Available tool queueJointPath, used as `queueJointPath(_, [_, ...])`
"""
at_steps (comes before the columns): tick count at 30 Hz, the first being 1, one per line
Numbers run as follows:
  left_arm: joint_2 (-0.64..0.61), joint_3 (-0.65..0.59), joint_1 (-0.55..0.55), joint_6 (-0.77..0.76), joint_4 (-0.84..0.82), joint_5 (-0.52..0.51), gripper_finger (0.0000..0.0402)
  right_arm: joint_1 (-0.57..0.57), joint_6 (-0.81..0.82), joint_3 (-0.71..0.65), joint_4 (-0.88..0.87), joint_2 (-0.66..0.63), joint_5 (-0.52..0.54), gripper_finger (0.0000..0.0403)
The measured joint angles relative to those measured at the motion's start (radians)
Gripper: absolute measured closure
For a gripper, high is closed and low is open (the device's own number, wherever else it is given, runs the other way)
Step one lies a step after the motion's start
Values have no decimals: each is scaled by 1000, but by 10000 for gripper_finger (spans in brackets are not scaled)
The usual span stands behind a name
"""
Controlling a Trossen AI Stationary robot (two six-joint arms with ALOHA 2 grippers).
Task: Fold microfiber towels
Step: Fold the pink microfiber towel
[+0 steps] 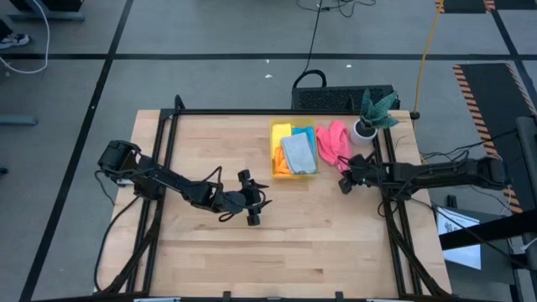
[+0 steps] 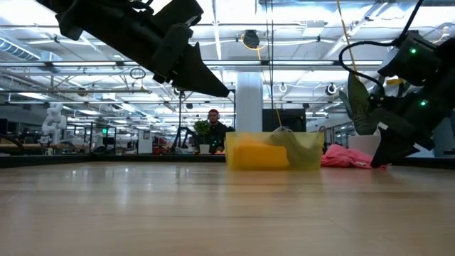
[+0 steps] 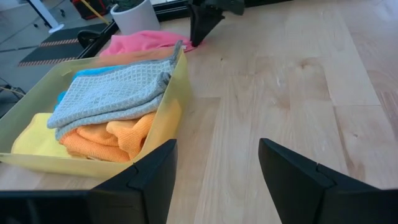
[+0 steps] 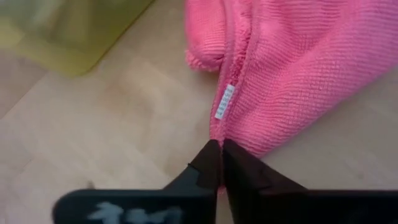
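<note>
The right tool (image 4: 221, 152) is sitting low on the bench (image 1: 277, 243), its fingers pinched together on the near edge of the pink towel (image 4: 292, 68), right beside the little white label (image 4: 225, 102). That pink towel is lying crumpled on the wood between the yellow bin (image 1: 275, 168) and the potted plant (image 1: 369, 117), just beside the bin's wall. Inside the bin, the grey towel (image 3: 112, 93) is resting on top, with the orange towel (image 3: 106, 140) and yellow towel (image 3: 34, 140) bunched beneath it and a strip of the blue towel (image 3: 99, 71) peeking out behind. The left tool (image 3: 214, 168) is hanging over the middle of the bench with its fingers spread wide, gripping nothing, facing the bin. Beyond the bench, a person (image 2: 215, 128) is sitting in the room.
</note>
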Motion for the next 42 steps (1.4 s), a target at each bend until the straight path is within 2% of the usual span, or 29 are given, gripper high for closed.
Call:
queueJointPath(6, [0,0,-1,-1,0,0,174,131,75,60,-16,2,-84,400])
queueJointPath(11, [0,0,-19,3,2,0,174,368,225,79,45,4,-130,401])
queueJointPath(14, [0,0,-30,4,4,1,174,552,285,82,216,37,-79,402])
queueJointPath(17, [0,0,-37,4,14,1,174,714,288,83,447,126,21,402])
queueJointPath(21, [0,0,-55,34,55,1,174,830,217,87,751,310,109,402])
queueJointPath(25, [0,0,-95,119,128,1,174,840,119,147,942,509,136,402])
queueJointPath(29, [0,0,-141,281,195,1,174,808,-25,248,1012,659,134,402])
queueJointPath(34, [0,0,-189,456,226,-12,174,744,-266,361,1016,734,133,400])
queueJointPath(38, [0,0,-203,506,236,-44,174,692,-408,408,1027,760,133,400])
queueJointPath(42, [0,0,-201,520,237,-51,174,646,-470,408,1097,810,130,399])
